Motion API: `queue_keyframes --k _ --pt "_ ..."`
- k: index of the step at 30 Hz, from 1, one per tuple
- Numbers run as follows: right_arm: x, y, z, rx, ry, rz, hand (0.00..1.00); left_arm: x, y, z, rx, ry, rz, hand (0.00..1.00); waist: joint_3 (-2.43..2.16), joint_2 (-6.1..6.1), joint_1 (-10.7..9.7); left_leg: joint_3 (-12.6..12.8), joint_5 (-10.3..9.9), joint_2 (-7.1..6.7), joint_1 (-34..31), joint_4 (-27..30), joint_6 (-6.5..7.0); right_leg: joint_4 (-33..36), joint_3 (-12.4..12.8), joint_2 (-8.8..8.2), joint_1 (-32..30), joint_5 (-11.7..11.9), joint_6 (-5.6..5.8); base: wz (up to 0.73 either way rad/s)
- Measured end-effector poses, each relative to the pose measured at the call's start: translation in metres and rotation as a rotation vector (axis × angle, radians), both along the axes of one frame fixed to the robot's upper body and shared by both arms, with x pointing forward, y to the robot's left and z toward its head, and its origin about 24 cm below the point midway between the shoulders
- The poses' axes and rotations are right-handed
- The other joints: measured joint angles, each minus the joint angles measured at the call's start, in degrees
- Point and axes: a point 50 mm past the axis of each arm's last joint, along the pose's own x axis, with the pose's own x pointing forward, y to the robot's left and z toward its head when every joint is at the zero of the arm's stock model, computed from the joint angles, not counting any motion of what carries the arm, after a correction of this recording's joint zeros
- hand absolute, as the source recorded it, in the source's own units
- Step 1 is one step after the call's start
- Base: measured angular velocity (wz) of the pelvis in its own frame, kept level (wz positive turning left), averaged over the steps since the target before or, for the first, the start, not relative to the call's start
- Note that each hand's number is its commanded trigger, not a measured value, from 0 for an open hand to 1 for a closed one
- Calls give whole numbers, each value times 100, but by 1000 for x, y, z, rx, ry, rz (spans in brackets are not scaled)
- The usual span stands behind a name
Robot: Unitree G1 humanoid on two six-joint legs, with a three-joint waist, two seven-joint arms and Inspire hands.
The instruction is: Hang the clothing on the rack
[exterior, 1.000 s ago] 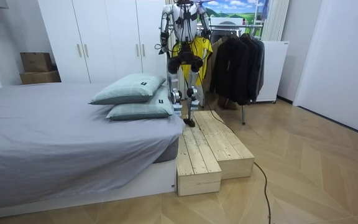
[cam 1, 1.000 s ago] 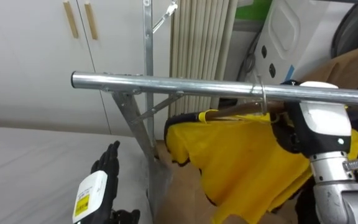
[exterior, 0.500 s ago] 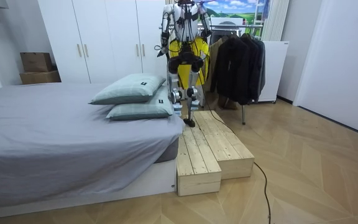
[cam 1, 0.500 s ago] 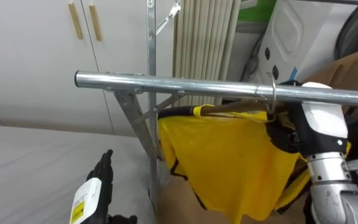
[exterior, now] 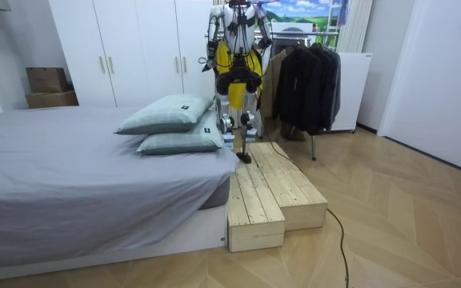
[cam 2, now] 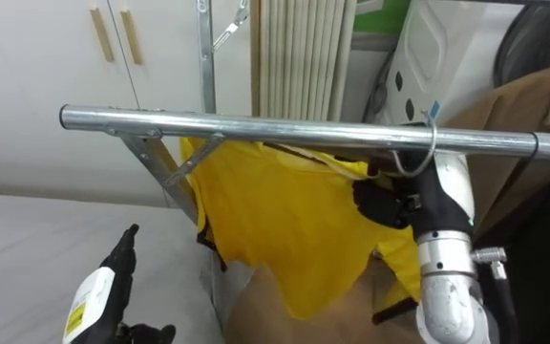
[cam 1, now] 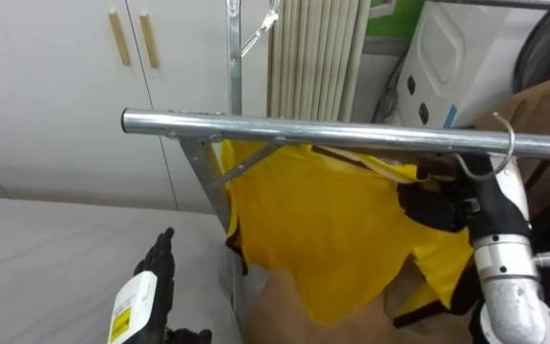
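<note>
Yellow shirt [cam 1: 323, 229] hangs in loose folds just under the metal rail [cam 1: 351, 132], filling the middle of the eye view. In the room view it shows at twelve o'clock, in front of the robot's chest.

In that room view the grey bed [exterior: 54, 184] spreads from nine to six o'clock with two pillows [exterior: 170, 120] at its far end. White wardrobe doors [exterior: 126, 48] stand behind it at eleven o'clock. The robot stands upright on a wooden platform [exterior: 274, 192] beside the bed, facing the rail. Dark coats [exterior: 306, 80] hang on that rail at one o'clock.

The right hand [cam 1: 435, 206], at three o'clock in the eye view, has its dark fingers curled tight round the neck of the hanger [cam 1: 510, 143], against the shirt's collar. The wire hook rises from the fist and crosses the rail; whether it bears on the rail I cannot tell.

The left hand [cam 1: 151, 282] is at seven o'clock, fingers straight and pointing up, holding nothing, well apart from the shirt.
</note>
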Motion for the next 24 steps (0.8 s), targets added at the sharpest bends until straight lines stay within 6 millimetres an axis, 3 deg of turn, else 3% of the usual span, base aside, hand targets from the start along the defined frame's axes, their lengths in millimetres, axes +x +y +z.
queue_keyframes --k 5,12,16,19,24 --pt "0 -4 -6 77 44 4 100 0 0 0 0 1 1 0 1 70 -27 -106 0 -10 41 -16 0 -70 -58 -27 81 4 4 9" --pt "2 -10 -25 112 167 16 100 0 -3 -2 -10 16 1 0 4 63 -5 -129 1 -20 106 -41 1 -75 -47 -30 147 2 6 0" --pt "2 -13 -31 103 227 34 100 0 -3 -2 -10 16 3 0 16 40 -8 -192 1 -31 95 -41 1 -80 -48 -36 147 -3 12 0" --pt "2 -15 -31 105 232 41 100 1 -1 -1 -7 12 13 0 42 -48 1 -222 2 -34 87 -42 3 -85 -63 -38 136 -8 18 1" --pt "7 -20 -31 95 252 45 100 1 1 0 60 15 -15 0 13 -120 1 -237 2 -37 81 -42 3 -131 -72 -43 148 -6 18 0"
